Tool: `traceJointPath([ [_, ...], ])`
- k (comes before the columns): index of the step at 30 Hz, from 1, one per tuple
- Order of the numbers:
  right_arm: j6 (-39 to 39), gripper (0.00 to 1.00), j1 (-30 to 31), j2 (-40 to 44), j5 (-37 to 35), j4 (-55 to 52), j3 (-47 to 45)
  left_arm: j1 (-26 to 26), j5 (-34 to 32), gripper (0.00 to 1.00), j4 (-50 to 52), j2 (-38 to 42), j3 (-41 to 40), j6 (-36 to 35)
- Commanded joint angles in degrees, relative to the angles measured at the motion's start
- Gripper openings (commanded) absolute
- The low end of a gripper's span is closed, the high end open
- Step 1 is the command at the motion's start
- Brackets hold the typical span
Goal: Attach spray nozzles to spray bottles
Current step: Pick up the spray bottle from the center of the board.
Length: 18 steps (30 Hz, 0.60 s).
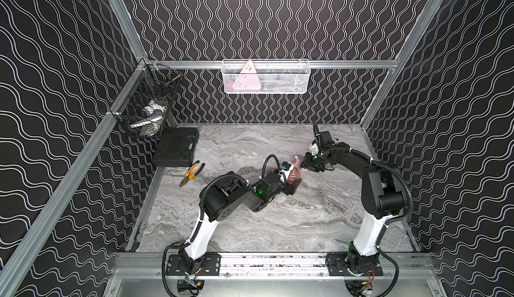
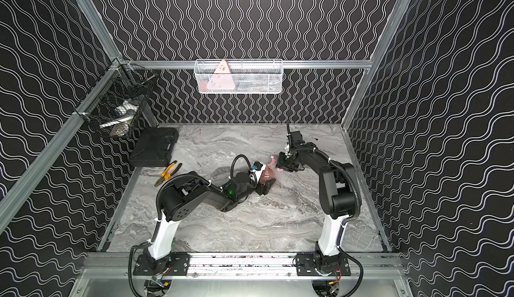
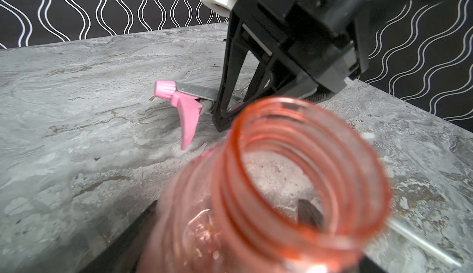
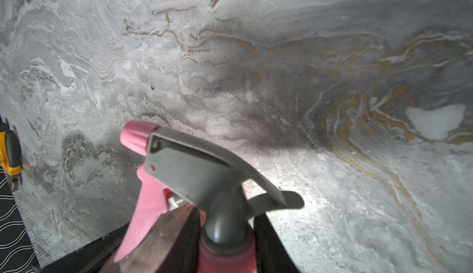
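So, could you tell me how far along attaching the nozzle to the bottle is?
Done: both parts are grasped. In hand: the left hand holds the spray bottle, neck open; the right hand grips the spray nozzle by its collar. Left: seat the nozzle and screw it on.

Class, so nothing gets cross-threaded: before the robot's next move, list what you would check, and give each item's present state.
1. Nozzle grip: right end effector shut on spray nozzle, ok.
2. Bottle position: spray bottle within left end effector, ok.
3. Left grip firm: cannot tell.
4. Neck open, unblocked: ok.
5. Nozzle's tube inside neck: not ok, it lies outside.
6. Nozzle seated on neck: not ok.
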<state>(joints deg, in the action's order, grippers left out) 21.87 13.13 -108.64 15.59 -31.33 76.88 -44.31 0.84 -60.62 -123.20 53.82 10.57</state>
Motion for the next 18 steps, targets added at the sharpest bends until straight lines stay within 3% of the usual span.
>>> traceJointPath([
  [1,1.32,0.32,0.06,0.26,-2.93,-0.53,0.41,0.02,0.48,0.81,-0.23,0.72,-1.08,-0.28],
  [5,5.38,0.32,-0.97,2.91,-12.36,-2.45,1.26,1.11,5.39,0.81,2.42,5.02,-3.22,0.76],
  [8,8.32,0.32,-2.18,8.39,-14.26,-0.22,0.31,3.71,12.56,0.79,4.63,8.89,-5.07,4.95],
  [14,13.76,0.34,-2.19,20.21,-6.69,13.08,-5.37,8.7,29.3,0.77,13.75,14.33,-3.13,11.73],
  [18,13.43,0.33,-2.14,18.86,-6.07,4.02,-0.05,9.06,31.77,0.8,24.58,17.55,-0.03,8.24],
])
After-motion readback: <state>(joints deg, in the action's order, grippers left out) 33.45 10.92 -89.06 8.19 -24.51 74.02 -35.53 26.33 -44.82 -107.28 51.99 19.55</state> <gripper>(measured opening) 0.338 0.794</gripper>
